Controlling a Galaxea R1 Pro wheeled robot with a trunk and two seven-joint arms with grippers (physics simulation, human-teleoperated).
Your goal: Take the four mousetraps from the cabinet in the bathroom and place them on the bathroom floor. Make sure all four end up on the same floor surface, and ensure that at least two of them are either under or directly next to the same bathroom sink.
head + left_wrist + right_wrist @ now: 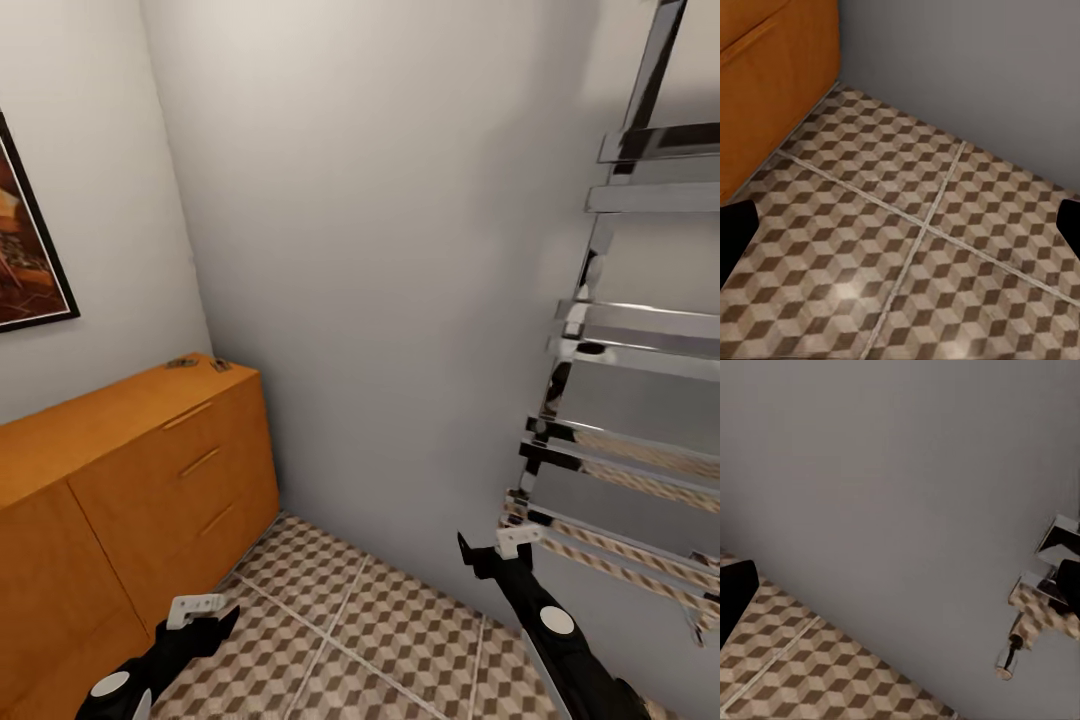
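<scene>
Two mousetraps sit at the far end of the cabinet top. My left gripper and right gripper hang spread, empty; the bathroom floor holds none yet.

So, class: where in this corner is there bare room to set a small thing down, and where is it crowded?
Free: the tiled floor between the cabinet front and the grey wall, and most of the cabinet top. Crowded: that top's far end, where small dark mousetraps lie, and the wall by the chrome towel rail.
</scene>
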